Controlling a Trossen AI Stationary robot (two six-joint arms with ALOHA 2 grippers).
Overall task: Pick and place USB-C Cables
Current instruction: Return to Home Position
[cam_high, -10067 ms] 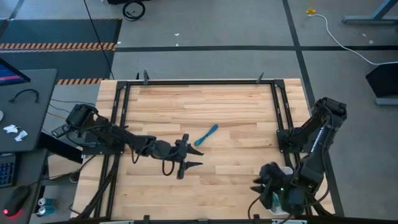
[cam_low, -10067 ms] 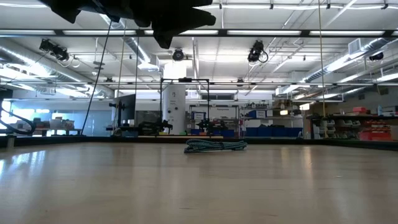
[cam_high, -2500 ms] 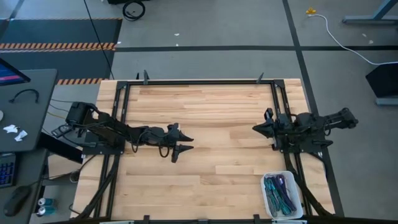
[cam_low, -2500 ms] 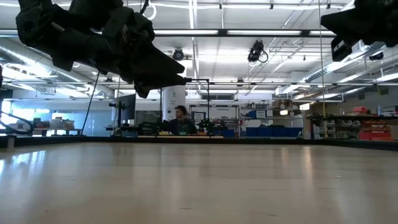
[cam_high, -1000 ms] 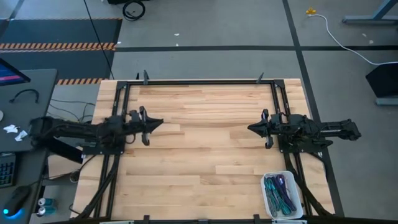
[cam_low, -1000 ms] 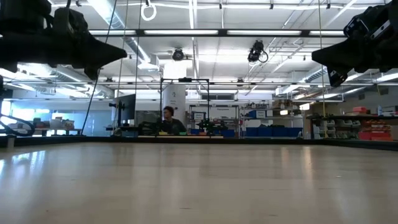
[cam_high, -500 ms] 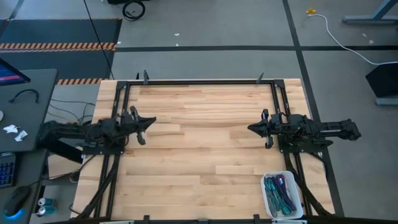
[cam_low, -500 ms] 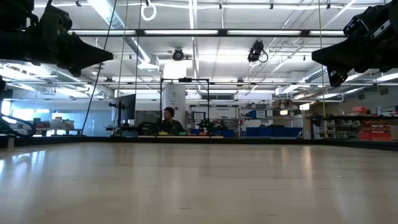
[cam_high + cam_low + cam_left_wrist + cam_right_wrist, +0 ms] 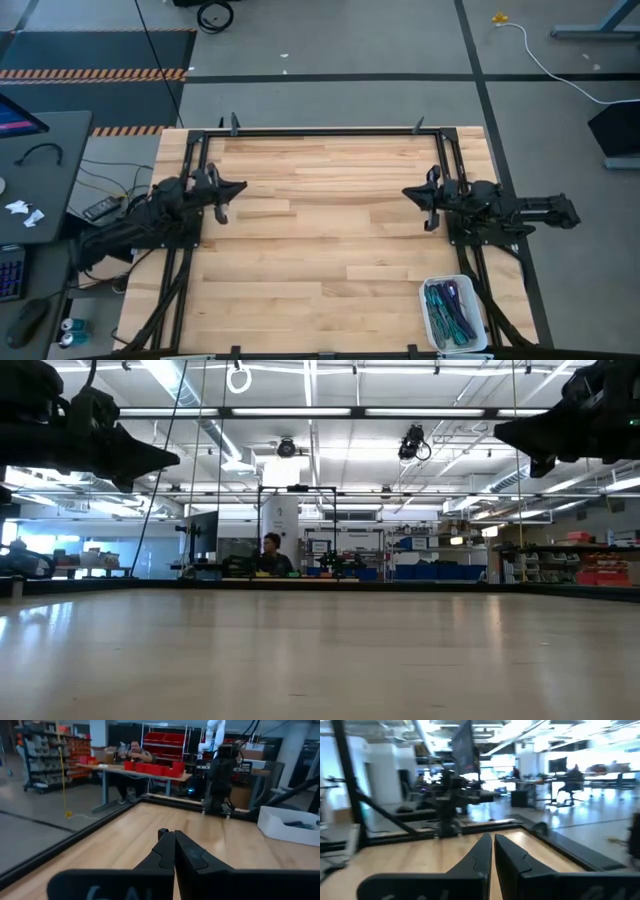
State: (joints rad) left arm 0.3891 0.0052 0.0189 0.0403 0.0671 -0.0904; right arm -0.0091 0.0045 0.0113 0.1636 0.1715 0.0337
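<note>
The USB-C cables [image 9: 449, 309], teal, purple and dark, lie bundled in a white bin [image 9: 424, 312] at the table's near right corner. My left gripper [image 9: 241, 187] hangs shut above the table's left side, pointing toward the right edge; in the left wrist view [image 9: 174, 839] its fingers meet. My right gripper [image 9: 406, 192] hangs shut above the right side, pointing toward the left edge; the right wrist view [image 9: 493, 841] shows its fingers nearly together with nothing between them. Both grippers are well above the wood in the low view, left [image 9: 172, 457] and right [image 9: 499, 430].
A black metal frame [image 9: 320, 131] runs along the table's far edge and down both sides. The wooden top [image 9: 320, 230] between the two grippers is bare. A person [image 9: 268, 552] sits at a bench in the room beyond the table. A desk with a keyboard [image 9: 12, 272] stands left of the table.
My left gripper has drawn back toward the table's left edge and a little toward the far edge, its arm folding in. My right gripper has risen slightly and moved far toward the far edge. The cables in the bin have stayed put.
</note>
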